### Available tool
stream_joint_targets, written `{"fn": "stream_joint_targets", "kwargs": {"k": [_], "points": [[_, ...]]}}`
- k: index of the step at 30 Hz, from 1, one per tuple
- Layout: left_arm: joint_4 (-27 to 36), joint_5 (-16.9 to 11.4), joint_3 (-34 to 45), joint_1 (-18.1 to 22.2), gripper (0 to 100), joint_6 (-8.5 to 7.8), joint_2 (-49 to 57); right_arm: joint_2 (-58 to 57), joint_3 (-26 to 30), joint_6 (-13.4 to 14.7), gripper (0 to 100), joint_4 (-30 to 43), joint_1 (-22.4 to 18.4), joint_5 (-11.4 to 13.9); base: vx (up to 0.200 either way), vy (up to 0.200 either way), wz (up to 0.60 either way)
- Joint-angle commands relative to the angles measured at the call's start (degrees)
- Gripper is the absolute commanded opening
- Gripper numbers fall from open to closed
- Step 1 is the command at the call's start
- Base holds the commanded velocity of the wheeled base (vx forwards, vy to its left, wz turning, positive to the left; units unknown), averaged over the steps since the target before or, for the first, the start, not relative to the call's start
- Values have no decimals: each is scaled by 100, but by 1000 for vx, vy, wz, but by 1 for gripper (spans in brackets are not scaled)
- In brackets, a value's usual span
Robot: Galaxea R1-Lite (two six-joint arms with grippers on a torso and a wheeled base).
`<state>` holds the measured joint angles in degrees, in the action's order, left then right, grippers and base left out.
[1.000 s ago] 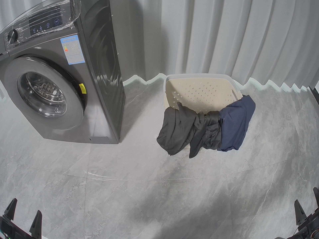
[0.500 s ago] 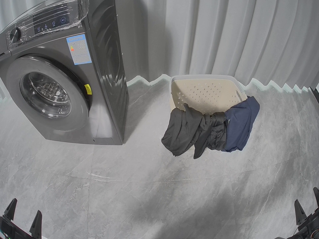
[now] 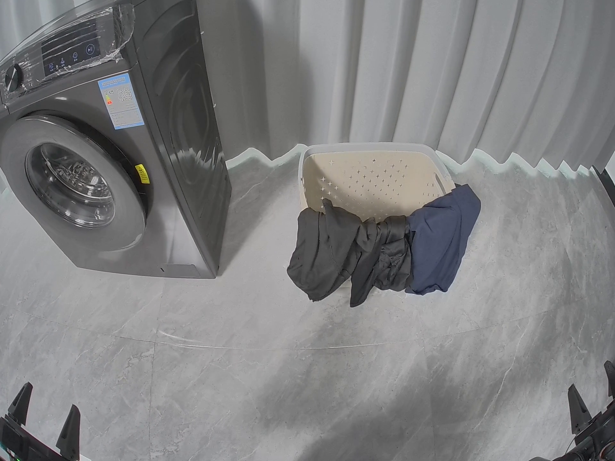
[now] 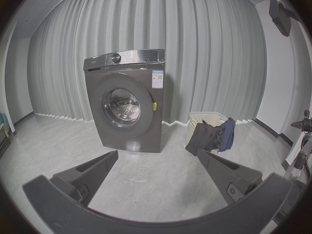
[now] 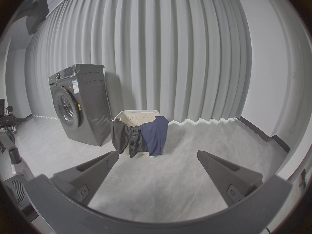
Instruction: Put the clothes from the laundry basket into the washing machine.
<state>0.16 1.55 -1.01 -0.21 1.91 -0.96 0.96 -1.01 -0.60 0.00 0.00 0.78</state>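
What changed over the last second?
Only the way the robot faces: the whole head view slid slightly right, then back left; the things themselves did not move. Nothing was taken or let go. The washing machine door is shut as before, the dark grey garment and navy garment hang over the laundry basket rim unchanged, and the left gripper and right gripper stay open and empty.

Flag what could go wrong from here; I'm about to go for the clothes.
1. The door of the washing machine looks shut, so grabbing clothes first may leave nowhere to load them.
2. The grey garment and navy garment hang bunched together over the front rim of the laundry basket. Pulling one could drag the other onto the floor, or tip the basket forward.
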Motion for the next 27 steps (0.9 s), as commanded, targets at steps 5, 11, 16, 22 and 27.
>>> {"fn": "stream_joint_targets", "kwargs": {"k": [5,11,16,22,27], "points": [[2,3,92,3,100,2,88,-88,101,-2,100,0,0,1,0,0,0],[2,3,92,3,100,-7,88,-88,101,-2,100,0,0,1,0,0,0],[-7,-14,92,3,100,-24,88,-88,101,-2,100,0,0,1,0,-80,0],[-7,-23,92,3,100,-33,88,-88,101,-2,100,0,0,1,0,-200,0],[-7,-32,92,3,100,2,79,-88,101,-2,100,0,0,1,0,-200,0]]}}
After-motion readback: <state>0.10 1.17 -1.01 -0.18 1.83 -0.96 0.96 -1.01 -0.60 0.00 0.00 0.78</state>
